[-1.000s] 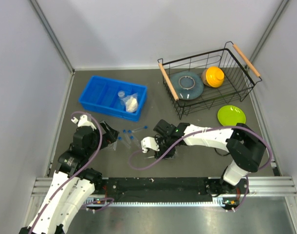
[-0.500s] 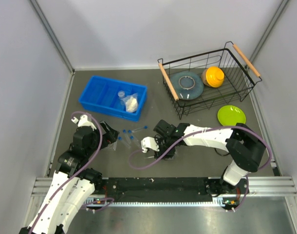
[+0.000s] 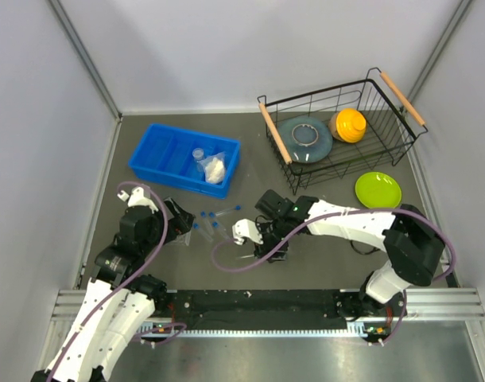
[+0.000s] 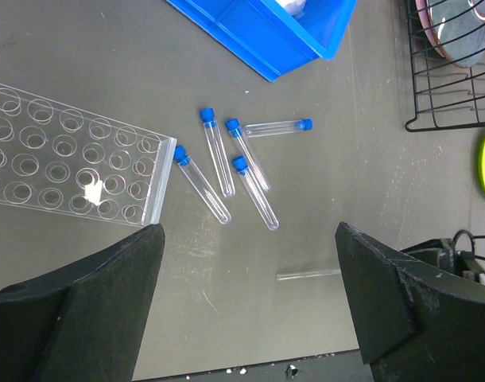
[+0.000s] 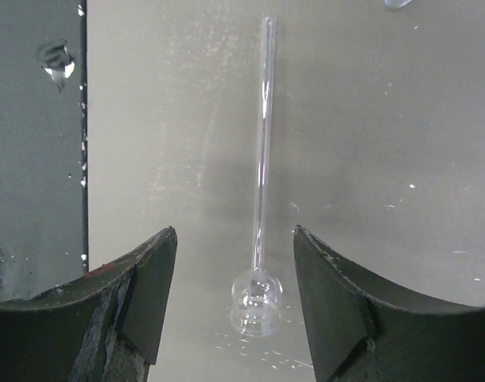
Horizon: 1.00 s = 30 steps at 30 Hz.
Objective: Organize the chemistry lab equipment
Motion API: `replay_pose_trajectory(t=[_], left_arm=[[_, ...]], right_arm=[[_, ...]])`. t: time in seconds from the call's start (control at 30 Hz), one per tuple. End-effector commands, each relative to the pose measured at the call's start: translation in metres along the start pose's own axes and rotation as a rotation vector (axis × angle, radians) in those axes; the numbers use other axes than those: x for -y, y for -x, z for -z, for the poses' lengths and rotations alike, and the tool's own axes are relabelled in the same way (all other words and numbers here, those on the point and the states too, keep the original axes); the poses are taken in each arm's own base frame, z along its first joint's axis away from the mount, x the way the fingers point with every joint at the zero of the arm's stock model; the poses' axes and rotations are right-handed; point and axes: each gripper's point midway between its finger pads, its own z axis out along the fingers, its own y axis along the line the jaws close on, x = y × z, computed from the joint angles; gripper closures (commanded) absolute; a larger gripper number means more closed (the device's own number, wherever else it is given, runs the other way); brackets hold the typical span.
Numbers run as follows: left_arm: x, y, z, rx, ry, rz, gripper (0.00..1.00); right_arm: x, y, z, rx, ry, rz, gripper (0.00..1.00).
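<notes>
Right gripper jaws apart, straddling thin glass rod near desk's near edge; edged slightly rightward over last second; lifting away, rod just released.

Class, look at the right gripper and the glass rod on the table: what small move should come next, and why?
Probably raise the open right gripper away from the glass rod. Its jaws stand open on either side of the rod, which lies flat on the table and is no longer held.
</notes>
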Motion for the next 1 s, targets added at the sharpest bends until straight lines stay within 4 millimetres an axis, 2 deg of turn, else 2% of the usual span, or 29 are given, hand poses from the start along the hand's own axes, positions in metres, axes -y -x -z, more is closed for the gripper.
replay_pose_trajectory(t=[0.0, 0.13, 0.3, 0.7, 0.97], left_arm=[[0.012, 0.008, 0.001, 0.014, -0.047, -0.014, 0.06], [0.015, 0.004, -0.003, -0.006, -0.065, -0.012, 0.06], [0.020, -0.005, -0.009, -0.051, -0.094, -0.010, 0.07], [0.021, -0.024, -0.021, -0.142, -0.113, -0.005, 0.08], [0.019, -0.027, -0.024, -0.159, -0.100, -0.010, 0.09]], right_arm=[[0.007, 0.029, 0.031, 0.120, 0.005, -0.006, 0.39], [0.012, 0.037, 0.046, 0.162, 0.014, -0.032, 0.38], [0.012, 0.038, 0.053, 0.174, 0.015, -0.041, 0.38], [0.018, 0.035, 0.058, 0.178, 0.003, -0.066, 0.37], [0.019, 0.035, 0.057, 0.176, 0.008, -0.071, 0.37]])
